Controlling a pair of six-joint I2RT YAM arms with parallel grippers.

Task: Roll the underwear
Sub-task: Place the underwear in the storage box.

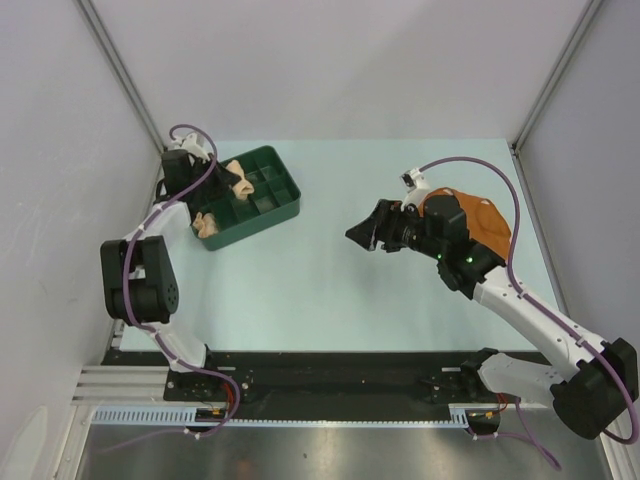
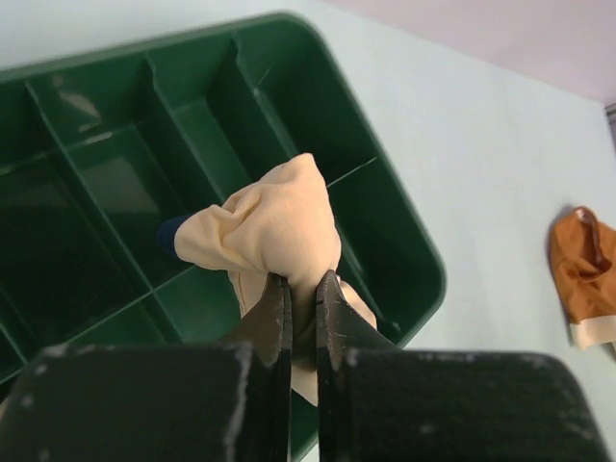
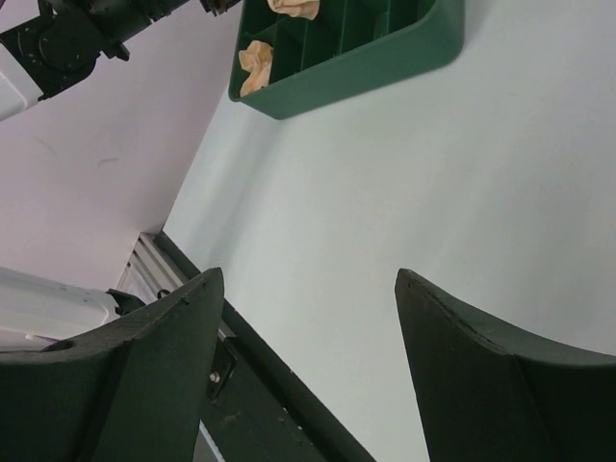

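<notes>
My left gripper (image 2: 303, 284) is shut on a bunched pale underwear (image 2: 274, 221) and holds it over the dark green tray (image 2: 404, 279). A dark bit of trim shows at the bundle's left. From above, this gripper (image 1: 225, 182) and its bundle (image 1: 238, 178) sit over the tray's back half. A second pale rolled underwear (image 1: 207, 222) lies in a front left compartment. The rust-orange underwear (image 1: 480, 222) lies flat on the table at the right, partly under my right arm. My right gripper (image 1: 362, 235) hovers open above the table's middle, nothing between its fingers (image 3: 173, 337).
The tray (image 1: 285, 205) stands at the back left, near the left wall. In the right wrist view the tray (image 3: 385, 58) is far ahead and the black base rail (image 3: 260, 385) runs below. The rust-orange underwear (image 2: 582, 269) also shows at the right of the left wrist view.
</notes>
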